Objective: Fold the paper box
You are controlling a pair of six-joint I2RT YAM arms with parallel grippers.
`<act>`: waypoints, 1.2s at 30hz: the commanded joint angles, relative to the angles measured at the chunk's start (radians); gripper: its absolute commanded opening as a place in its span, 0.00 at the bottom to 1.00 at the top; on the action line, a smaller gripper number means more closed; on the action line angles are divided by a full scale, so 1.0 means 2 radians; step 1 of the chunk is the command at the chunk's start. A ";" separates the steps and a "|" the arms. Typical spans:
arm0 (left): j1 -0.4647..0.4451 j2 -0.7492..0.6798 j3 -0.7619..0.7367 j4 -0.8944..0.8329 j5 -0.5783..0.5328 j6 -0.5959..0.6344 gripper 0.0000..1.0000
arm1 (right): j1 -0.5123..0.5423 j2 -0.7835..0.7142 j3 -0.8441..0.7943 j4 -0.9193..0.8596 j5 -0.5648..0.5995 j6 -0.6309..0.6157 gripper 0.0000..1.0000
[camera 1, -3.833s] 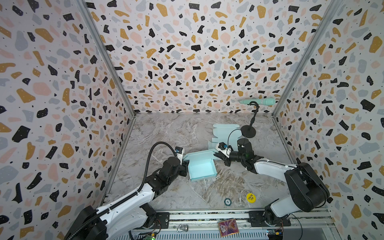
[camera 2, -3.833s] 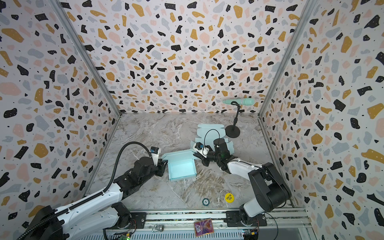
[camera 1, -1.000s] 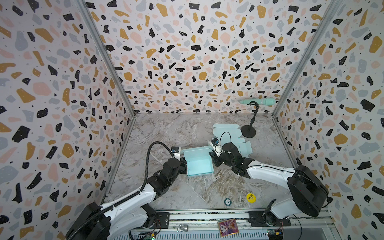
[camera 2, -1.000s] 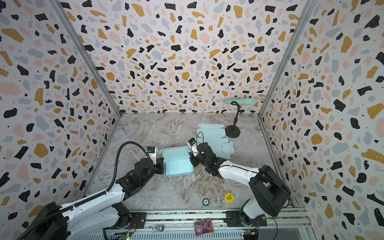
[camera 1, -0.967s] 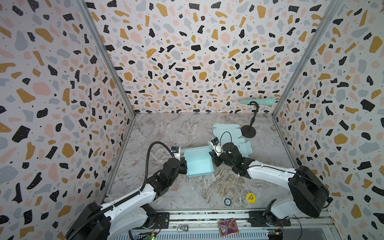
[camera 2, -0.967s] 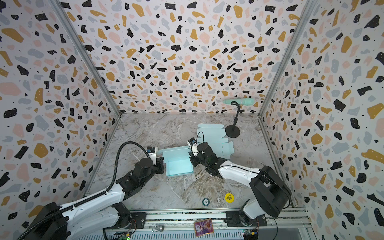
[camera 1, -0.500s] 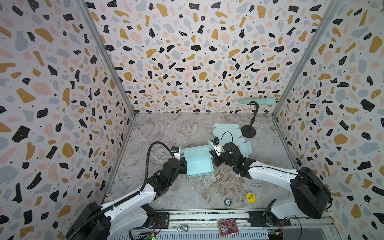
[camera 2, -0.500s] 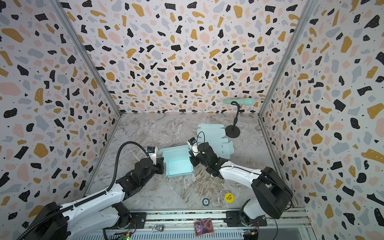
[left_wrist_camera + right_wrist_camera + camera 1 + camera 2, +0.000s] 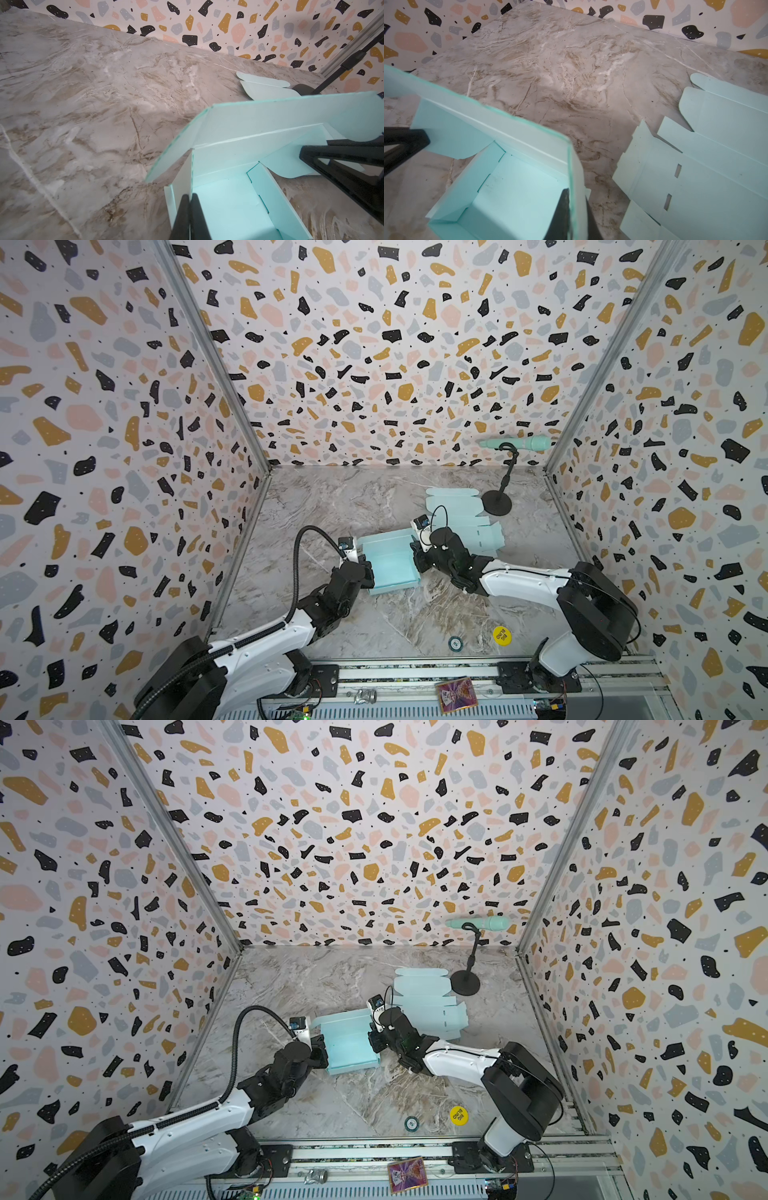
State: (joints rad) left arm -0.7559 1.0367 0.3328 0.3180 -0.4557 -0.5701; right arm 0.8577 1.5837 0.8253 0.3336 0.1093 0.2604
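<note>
Jaws on the left arm (image 9: 270,632) are clenched on the left side wall of the paper box (image 9: 388,562), the wall pinched between both fingers (image 9: 182,214) in the left wrist view. Those on the right arm (image 9: 519,583) grasp the opposite wall, one side inside the box and one outside. The half-formed box sits mid-tabletop (image 9: 332,497) between the arms, its lid flap (image 9: 291,116) raised at the far edge. Flat blanks (image 9: 461,518) lie just behind, beside a microphone stand (image 9: 496,502).

Matt teal paper box (image 9: 390,568), smooth marble-look tabletop (image 9: 332,497)
</note>
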 commanded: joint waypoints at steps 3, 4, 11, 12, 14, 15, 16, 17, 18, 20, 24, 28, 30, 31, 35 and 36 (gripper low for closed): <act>-0.027 0.000 -0.018 0.094 -0.026 -0.021 0.00 | 0.021 0.011 0.020 0.016 -0.006 0.021 0.12; -0.031 0.001 -0.022 0.103 -0.031 -0.018 0.00 | 0.024 0.013 0.019 0.019 -0.010 0.021 0.13; -0.061 0.010 -0.058 0.158 -0.063 -0.015 0.00 | 0.040 0.009 -0.001 0.029 -0.012 0.033 0.14; -0.067 0.009 -0.065 0.165 -0.068 -0.018 0.00 | 0.042 0.008 -0.005 0.028 -0.009 0.034 0.14; -0.076 0.009 -0.077 0.178 -0.079 -0.020 0.00 | 0.044 0.005 -0.015 0.030 -0.007 0.033 0.14; -0.080 0.007 -0.083 0.185 -0.083 -0.020 0.00 | 0.046 0.003 -0.022 0.033 -0.007 0.032 0.14; -0.084 0.007 -0.088 0.194 -0.086 -0.020 0.00 | 0.047 0.002 -0.027 0.035 -0.005 0.032 0.14; -0.090 0.007 -0.094 0.201 -0.091 -0.019 0.00 | 0.048 0.001 -0.031 0.036 -0.002 0.033 0.14; -0.095 0.007 -0.099 0.208 -0.095 -0.018 0.00 | 0.049 -0.001 -0.037 0.040 -0.001 0.033 0.14; -0.104 0.009 -0.105 0.218 -0.104 -0.015 0.00 | 0.051 -0.002 -0.046 0.048 0.002 0.032 0.14; -0.116 0.014 -0.115 0.230 -0.118 -0.015 0.00 | 0.056 0.002 -0.054 0.057 0.007 0.032 0.14; -0.121 0.019 -0.122 0.237 -0.124 -0.022 0.00 | 0.062 0.002 -0.057 0.061 0.013 0.029 0.14; -0.124 0.026 -0.128 0.244 -0.128 -0.025 0.00 | 0.067 0.003 -0.057 0.061 0.021 0.028 0.14; -0.126 0.029 -0.130 0.248 -0.130 -0.027 0.00 | 0.068 0.004 -0.058 0.061 0.023 0.027 0.14; -0.128 0.040 -0.137 0.259 -0.135 -0.041 0.00 | 0.076 0.008 -0.060 0.062 0.035 0.022 0.13; -0.129 0.038 -0.137 0.259 -0.136 -0.046 0.00 | 0.080 0.009 -0.060 0.062 0.039 0.020 0.13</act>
State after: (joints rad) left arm -0.9970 1.1053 0.0700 0.7788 -0.7620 -0.6186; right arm 0.9806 1.6054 0.7094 0.4419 0.2169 0.3115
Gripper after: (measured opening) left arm 0.048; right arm 0.135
